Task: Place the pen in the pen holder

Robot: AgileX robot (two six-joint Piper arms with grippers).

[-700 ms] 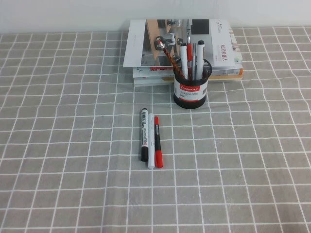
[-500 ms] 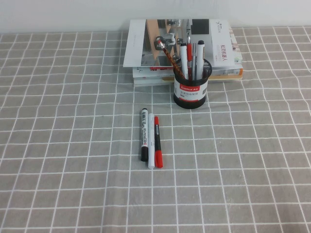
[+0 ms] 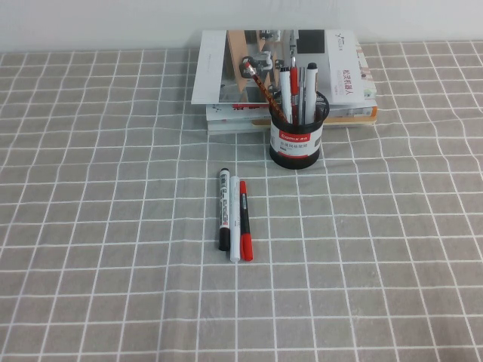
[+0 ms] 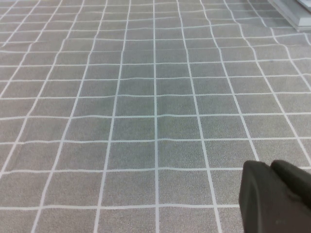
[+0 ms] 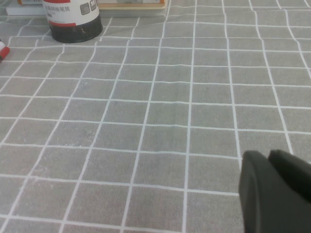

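Observation:
The pen [image 3: 244,220], slim with a red cap, a red end and a black middle, lies on the checked cloth near the table's middle, the rightmost of three loose pens. Its red tip shows in the right wrist view [image 5: 2,51]. The pen holder [image 3: 294,140], a black mesh cup with a white and red label, stands behind and to the right of it with several pens inside; it also shows in the right wrist view [image 5: 73,22]. My left gripper [image 4: 269,167] and right gripper [image 5: 267,156] are shut and empty, low over bare cloth. Neither shows in the high view.
A thick black marker [image 3: 224,209] and a white pen [image 3: 235,219] lie side by side against the pen's left. A stack of books [image 3: 226,75] lies behind the holder at the back of the table. The grey checked cloth [image 3: 113,226] covers the table.

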